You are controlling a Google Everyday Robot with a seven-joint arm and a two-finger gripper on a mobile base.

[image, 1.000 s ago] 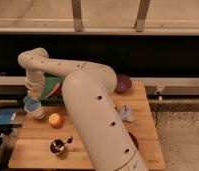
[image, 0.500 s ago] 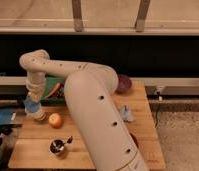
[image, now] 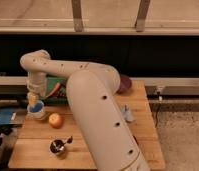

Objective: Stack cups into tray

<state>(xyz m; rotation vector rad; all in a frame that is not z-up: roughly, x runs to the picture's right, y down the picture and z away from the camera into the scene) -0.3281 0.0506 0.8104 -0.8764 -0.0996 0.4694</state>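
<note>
Cups come first: the blue cup (image: 36, 106) stands upright directly beneath your gripper (image: 33, 99), which hangs pointing straight down at the left end of the wooden table (image: 88, 160). The cup's mouth faces up at the jaws, so its long axis runs in line with the gripper's own. It appears to be seated inside the white cup (image: 39, 115), whose wider rim shows just below and around it, though how deep it sits is hard to judge.

Whether the jaws are spread, shut or pinching the blue rim, I cannot tell; the gripper is so near the cup that contact cannot be ruled in or out.

The move you face turns on one bearing. The green tray (image: 50, 82) lies beyond the jaws, farther from the camera and a little toward the purple bowl (image: 124, 84), with much of it hidden behind the arm. You have only this one arm, so the pair probably has to be lifted and carried back over the tray's near wall.

On the near side of the jaws sit an orange fruit (image: 55, 120) and, well apart, a metal cup (image: 57, 146) with a utensil; keep clear of both.

No brand, label or writing can be read anywhere.
</note>
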